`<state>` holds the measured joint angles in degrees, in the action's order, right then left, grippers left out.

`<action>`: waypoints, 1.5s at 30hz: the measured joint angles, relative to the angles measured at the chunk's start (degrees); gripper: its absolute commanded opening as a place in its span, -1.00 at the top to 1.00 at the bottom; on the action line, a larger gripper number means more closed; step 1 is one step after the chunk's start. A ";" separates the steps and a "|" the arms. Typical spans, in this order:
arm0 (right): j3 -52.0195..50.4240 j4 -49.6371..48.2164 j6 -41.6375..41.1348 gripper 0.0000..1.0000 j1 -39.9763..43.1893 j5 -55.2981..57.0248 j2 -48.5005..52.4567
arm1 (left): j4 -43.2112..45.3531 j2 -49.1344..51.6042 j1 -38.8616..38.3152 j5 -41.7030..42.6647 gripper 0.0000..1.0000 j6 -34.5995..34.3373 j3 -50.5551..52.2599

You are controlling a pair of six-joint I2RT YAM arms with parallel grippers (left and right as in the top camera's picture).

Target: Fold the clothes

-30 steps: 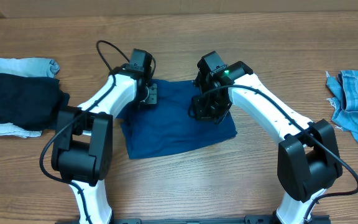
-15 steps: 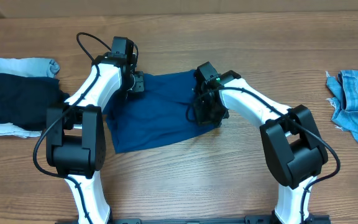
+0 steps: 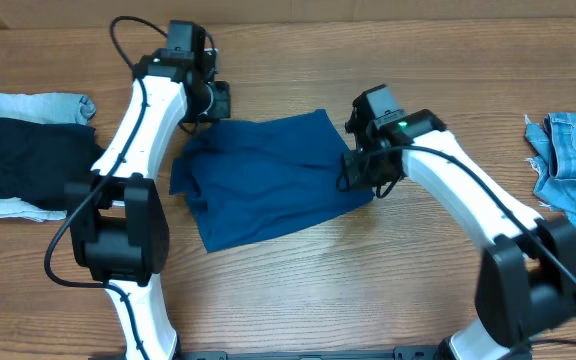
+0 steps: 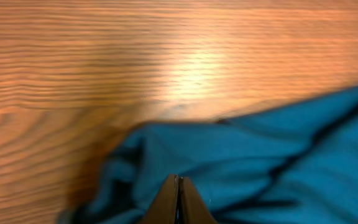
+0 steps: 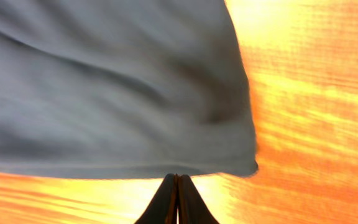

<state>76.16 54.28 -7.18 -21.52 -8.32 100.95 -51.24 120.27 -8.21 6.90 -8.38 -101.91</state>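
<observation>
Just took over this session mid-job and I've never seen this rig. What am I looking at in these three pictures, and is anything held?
Two white-and-black robot arms stand at a wooden table, each ending in a two-finger gripper. The wide picture looks straight down from above. The other two come from a camera on each wrist, so the narrow wedge at the bottom is that arm's own fingers. In the middle lies the blue shirt, rumpled and not yet folded. The left gripper is shut and raised above the table, holding nothing. The right gripper is shut at the shirt's edge, apparently pinching it. Set aside are a dark folded garment and a pale blue piece at one end, and frayed light denim at the other.
</observation>
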 measured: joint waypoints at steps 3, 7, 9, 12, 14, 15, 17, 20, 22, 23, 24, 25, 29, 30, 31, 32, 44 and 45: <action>0.00 -4.39 0.63 0.92 0.00 -3.98 -1.03 | -1.27 0.02 -3.69 3.17 0.92 1.84 -0.15; 0.02 -7.67 0.92 0.92 0.00 -5.25 3.69 | 0.79 0.98 -8.59 3.61 0.92 2.89 1.60; 0.00 -7.78 0.98 0.92 0.00 -5.33 8.15 | 1.38 3.19 -10.29 3.65 0.92 2.89 4.04; 0.00 -7.69 1.01 0.92 0.00 -5.44 12.39 | 2.95 6.91 -11.32 4.15 0.92 2.89 6.62; 0.00 -7.76 1.01 0.92 0.00 -5.49 14.16 | 4.33 7.17 -11.21 4.52 0.92 2.89 6.64; 0.26 -7.45 1.01 0.92 0.00 -5.86 14.84 | 5.86 7.32 -11.21 4.48 0.92 2.89 6.64; 0.87 -4.85 1.03 0.92 0.02 -5.81 14.99 | 9.53 7.78 -11.21 4.20 0.91 2.78 6.64; 1.38 -0.52 1.01 0.92 -0.07 -4.48 15.06 | 14.69 8.96 -11.08 2.19 0.89 2.14 6.05; 1.73 1.75 1.01 0.92 -0.33 -2.99 15.06 | 15.74 9.77 -10.64 0.74 0.90 1.92 4.83; 1.73 2.16 1.01 0.92 -0.31 -2.80 15.06 | 15.52 10.49 -9.90 0.83 0.91 1.75 3.82; 1.73 2.14 1.03 0.92 -0.33 -2.62 15.06 | 14.80 11.02 -9.16 0.26 0.92 1.70 2.47; 1.73 2.19 1.01 0.92 -0.33 -2.62 15.06 | 13.51 11.72 -8.02 0.02 0.92 1.60 0.79; 1.70 1.95 1.01 0.92 -0.33 -1.77 14.78 | 2.93 14.45 -4.24 -0.46 0.92 2.54 -10.95; 1.38 1.16 1.01 0.92 -0.33 -1.18 13.97 | -0.46 14.62 -3.89 0.33 0.92 2.82 -15.02; 0.92 0.33 1.03 0.92 -0.28 -0.28 11.96 | -3.02 14.62 -4.22 1.95 0.92 2.93 -18.97; 0.74 -0.68 1.01 0.92 -0.22 0.02 9.55 | -5.42 14.62 -5.73 4.52 0.92 3.04 -22.88; -1.05 -3.74 0.72 0.88 -0.22 0.00 2.60 | 3.23 14.64 -16.57 11.85 0.92 4.59 -10.14; -1.86 -4.94 0.44 0.87 -0.22 -0.13 2.60 | 3.30 14.64 -16.57 12.15 0.92 4.59 -9.68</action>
<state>74.30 49.34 -6.74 -21.74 -8.45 103.55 -47.94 134.91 -24.77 19.05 -3.79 -111.59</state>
